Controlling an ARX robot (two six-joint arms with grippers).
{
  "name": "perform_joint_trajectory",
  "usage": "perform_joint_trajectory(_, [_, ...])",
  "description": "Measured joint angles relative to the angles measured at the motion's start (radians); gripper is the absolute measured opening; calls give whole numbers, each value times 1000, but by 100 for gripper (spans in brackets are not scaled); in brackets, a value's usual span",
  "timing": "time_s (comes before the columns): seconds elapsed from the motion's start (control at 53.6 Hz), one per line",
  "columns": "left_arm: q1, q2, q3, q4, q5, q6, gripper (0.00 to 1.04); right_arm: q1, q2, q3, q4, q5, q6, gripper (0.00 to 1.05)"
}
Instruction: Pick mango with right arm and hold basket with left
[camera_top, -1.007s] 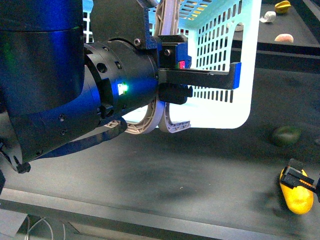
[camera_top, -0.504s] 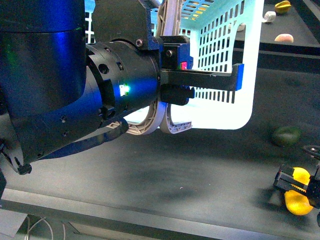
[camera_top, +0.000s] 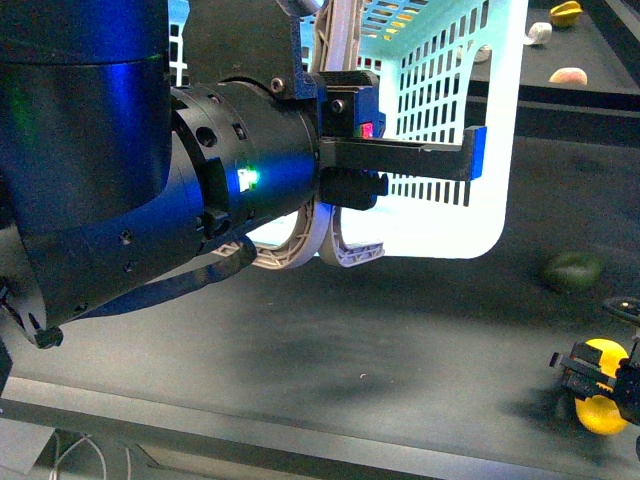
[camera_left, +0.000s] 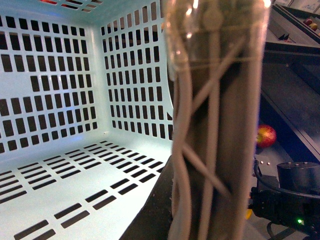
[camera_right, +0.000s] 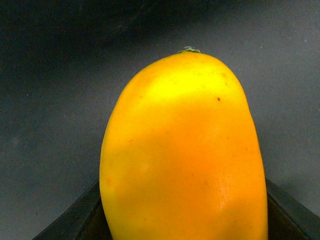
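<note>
At the far right edge of my front view, low on the dark matte table, the small black right gripper sits across the smooth bright-yellow oblong mango. Yellow shows above and below the black jaw. The right wrist camera confirms it: the mango fills the picture, stem end away from the camera, with a black jaw beside each of its lower flanks. I read the pincer as closing on the fruit. I cannot tell whether the mango rests on the table or is clear of it.

The bulky black cylindrical left arm, with a small green light, takes up the left half of the front view. Its left gripper has pale curved fingers that lie against the near wall of the large light-blue slotted plastic basket. From the left wrist I see the basket interior and a pale ribbed finger close to the lens. Those fingers are nearly together.

A dark green roundish fruit lies on the table between the basket and the mango, apart from both.
</note>
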Motion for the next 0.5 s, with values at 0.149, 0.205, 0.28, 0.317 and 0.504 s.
perform_joint_trajectory(0.149, [0,0,0,0,0,-1,5,1,-89,-70,22,-40,14,62])
perform_joint_trajectory(0.205, [0,0,0,0,0,0,5,3,-143,-101,28,-56,20,62])
perform_joint_trajectory(0.28, [0,0,0,0,0,0,5,8,-220,-137,29,-76,29,62])
perform_joint_trajectory(0.317, [0,0,0,0,0,0,5,11,-252,-151,29,-84,34,62])
perform_joint_trajectory(0.504, [0,0,0,0,0,-1,5,45,-533,-249,-16,-167,66,62])
